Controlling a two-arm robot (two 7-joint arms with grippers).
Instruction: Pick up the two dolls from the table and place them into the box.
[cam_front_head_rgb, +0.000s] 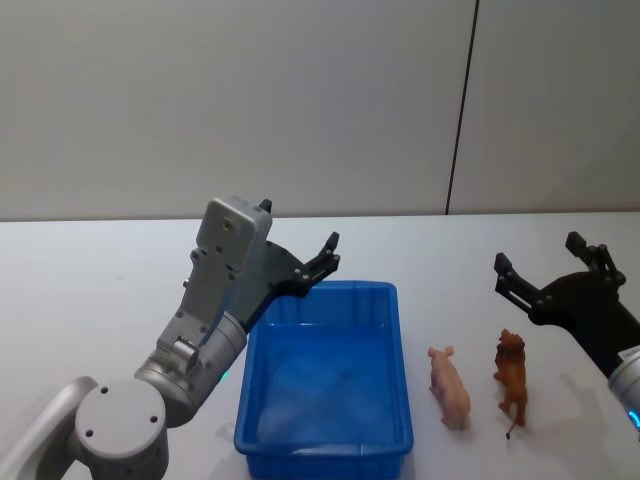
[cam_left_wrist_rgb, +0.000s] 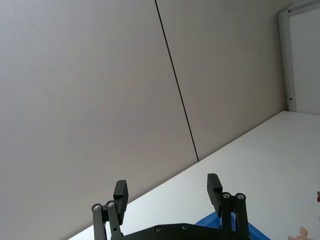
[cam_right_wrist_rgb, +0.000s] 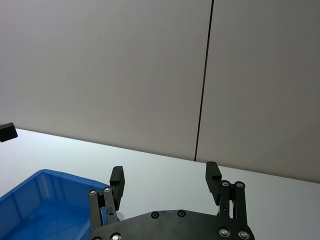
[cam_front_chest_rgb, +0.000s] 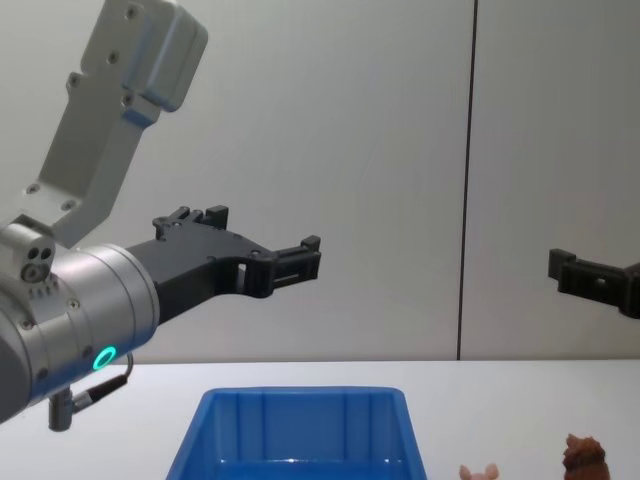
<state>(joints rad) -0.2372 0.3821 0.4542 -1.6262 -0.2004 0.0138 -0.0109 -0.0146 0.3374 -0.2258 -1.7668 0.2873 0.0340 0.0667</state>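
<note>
Two dolls lie on the white table to the right of the box: a pale pink one and, further right, a reddish-brown one. The box is a bright blue bin with nothing inside. My left gripper hangs open in the air over the box's far left corner. My right gripper is open too, raised behind the brown doll. The chest view shows both grippers well above the box and the dolls. Nothing sits between either pair of fingers.
A pale wall with a dark vertical seam stands behind the table. Bare tabletop stretches left of the box and behind it. The right wrist view catches much of the box to the left of the gripper.
</note>
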